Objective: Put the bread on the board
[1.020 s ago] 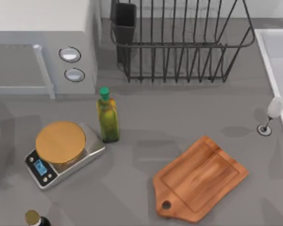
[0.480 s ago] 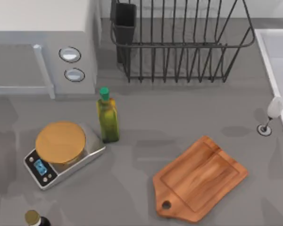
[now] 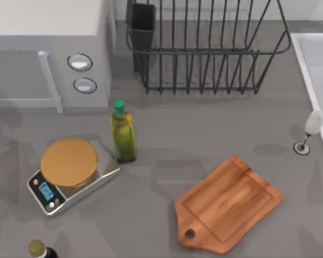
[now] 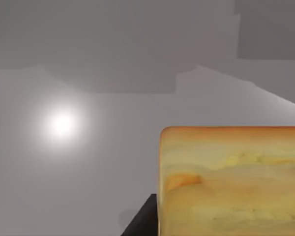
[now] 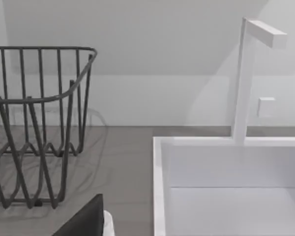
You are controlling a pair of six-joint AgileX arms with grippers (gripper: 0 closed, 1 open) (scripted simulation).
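Bread [image 4: 232,181] fills the left wrist view close up, a dark finger [image 4: 143,220] at its edge; probably grasped by the left gripper, though the grip can't be confirmed. Board [image 3: 229,205] lies bare at table's 4 o'clock, handle toward 7. Right gripper's fingers: cannot tell.

Soft, even light fills the scene, faint blurred shadows mottle the counter [image 3: 167,134], and a round glare spot [image 4: 62,124] glows there.
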